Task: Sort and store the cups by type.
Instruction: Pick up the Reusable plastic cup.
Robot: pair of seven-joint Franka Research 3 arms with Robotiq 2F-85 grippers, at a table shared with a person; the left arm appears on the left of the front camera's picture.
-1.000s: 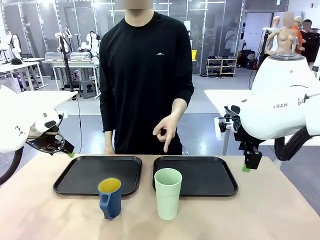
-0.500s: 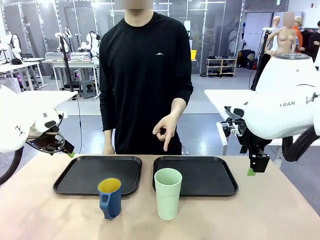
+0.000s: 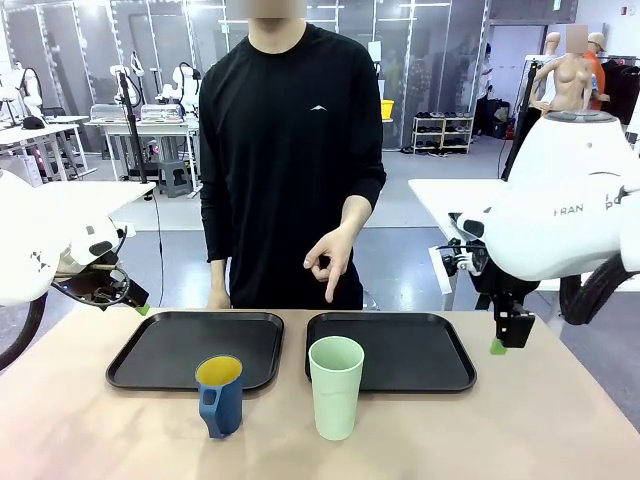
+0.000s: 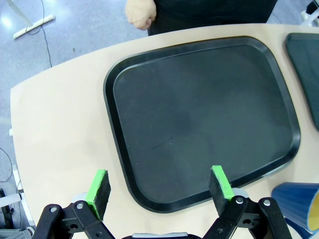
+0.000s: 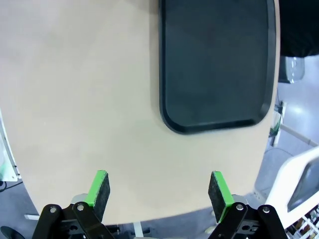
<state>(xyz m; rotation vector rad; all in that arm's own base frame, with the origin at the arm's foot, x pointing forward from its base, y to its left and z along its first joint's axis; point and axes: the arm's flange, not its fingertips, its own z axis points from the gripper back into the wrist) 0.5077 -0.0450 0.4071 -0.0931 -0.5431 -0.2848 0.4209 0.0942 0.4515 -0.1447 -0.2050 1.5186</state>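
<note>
A dark blue mug [image 3: 220,394] with a yellow inside stands on the table just in front of the left black tray [image 3: 160,350]. Right of it stands a tall pale mint-green tumbler [image 3: 335,386], in front of the right black tray [image 3: 420,350]. My left gripper [image 4: 159,185] is open above the left tray's near edge, and the mug's rim [image 4: 299,205] shows at the lower right of the left wrist view. Over the table's right side my right gripper [image 5: 158,193] hangs open with nothing between its fingers. The person's hand [image 3: 330,262] points down above the right tray.
The person stands at the far edge between the trays, with the other hand [image 4: 140,13] resting near the left tray's far corner. In the right wrist view the right tray [image 5: 219,64] lies ahead, with bare tabletop [image 5: 75,99] beside it.
My right arm has shifted slightly to the right and its gripper has dropped a little toward the table. The left arm, cups and the person's hand have stayed in place.
</note>
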